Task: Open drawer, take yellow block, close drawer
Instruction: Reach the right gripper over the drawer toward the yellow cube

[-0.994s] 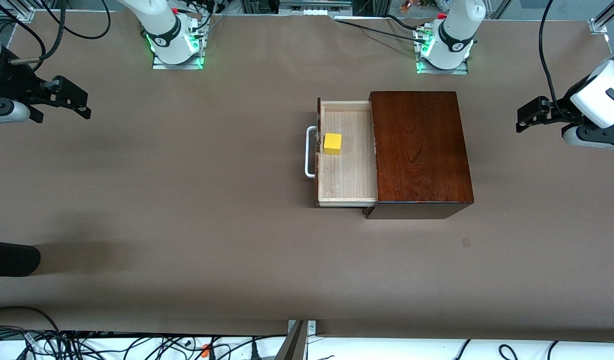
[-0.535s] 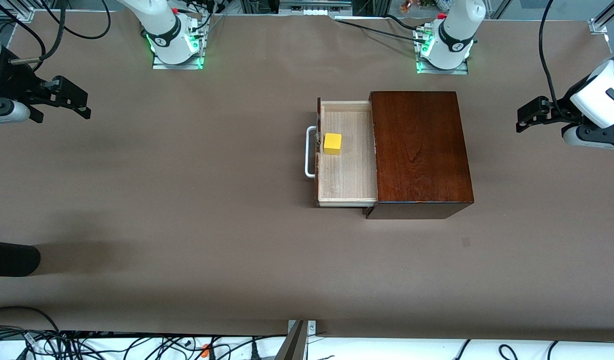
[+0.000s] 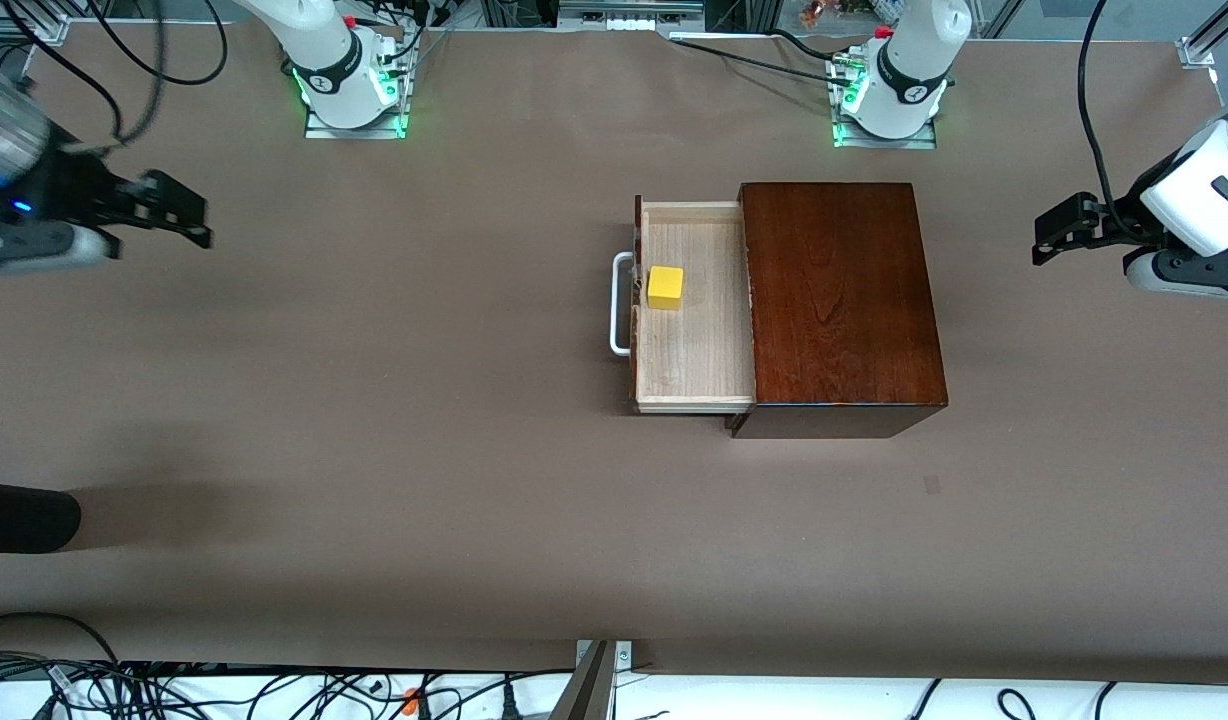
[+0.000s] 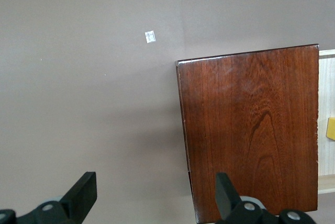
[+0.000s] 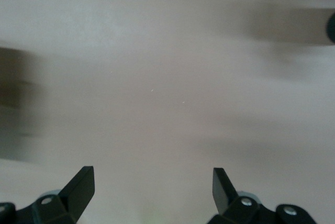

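The drawer (image 3: 696, 350) stands pulled out of the dark-brown wooden box (image 3: 839, 300), its white loop handle (image 3: 619, 305) facing the right arm's end of the table. The yellow block (image 3: 665, 287) lies in the drawer close to its front panel. My right gripper (image 3: 196, 215) hangs open and empty over bare table, well away from the handle; its wrist view shows only tabletop between the fingers (image 5: 79, 188). My left gripper (image 3: 1049, 235) waits open over the table at the left arm's end; its wrist view shows the box (image 4: 251, 130) and a sliver of the yellow block (image 4: 331, 129).
A black rounded object (image 3: 24, 517) pokes in at the right arm's end, nearer the front camera. A small tape mark (image 3: 932, 485) lies on the brown table cover nearer the camera than the box. Cables (image 3: 224, 690) run along the near edge.
My right gripper has shifted a little toward the drawer and is blurred with motion. The left arm, drawer and yellow block have not moved.
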Action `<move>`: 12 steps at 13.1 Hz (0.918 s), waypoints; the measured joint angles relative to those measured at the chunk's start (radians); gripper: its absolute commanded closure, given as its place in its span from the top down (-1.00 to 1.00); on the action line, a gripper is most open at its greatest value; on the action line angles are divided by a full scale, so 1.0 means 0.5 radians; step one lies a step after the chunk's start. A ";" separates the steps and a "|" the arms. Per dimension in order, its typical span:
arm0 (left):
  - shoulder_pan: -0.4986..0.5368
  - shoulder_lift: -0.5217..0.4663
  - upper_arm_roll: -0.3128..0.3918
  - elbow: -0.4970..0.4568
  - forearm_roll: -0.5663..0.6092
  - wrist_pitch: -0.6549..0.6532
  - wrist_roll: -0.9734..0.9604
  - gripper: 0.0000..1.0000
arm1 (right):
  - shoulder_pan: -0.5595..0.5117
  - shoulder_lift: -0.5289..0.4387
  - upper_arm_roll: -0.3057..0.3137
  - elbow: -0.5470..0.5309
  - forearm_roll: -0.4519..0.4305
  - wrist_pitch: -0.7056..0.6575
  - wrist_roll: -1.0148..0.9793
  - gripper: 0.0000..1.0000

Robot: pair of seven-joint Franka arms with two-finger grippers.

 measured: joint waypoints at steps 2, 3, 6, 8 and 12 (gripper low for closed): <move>0.000 0.003 0.001 0.000 0.000 0.000 0.000 1.00 | 0.130 0.049 0.022 0.001 0.022 0.023 -0.003 1.00; 0.000 0.005 0.002 0.000 0.000 0.000 0.000 1.00 | 0.209 0.057 0.048 0.003 0.036 0.037 -0.007 1.00; 0.000 0.011 0.003 0.000 0.000 0.000 0.001 1.00 | 0.545 0.142 0.132 0.000 0.026 0.114 0.000 1.00; 0.001 0.012 0.004 0.000 0.000 0.000 0.001 1.00 | 0.738 0.272 0.176 0.000 0.021 0.297 -0.001 1.00; 0.001 0.013 0.006 0.001 0.000 0.000 0.001 1.00 | 1.120 0.591 0.195 0.032 0.012 0.794 -0.078 1.00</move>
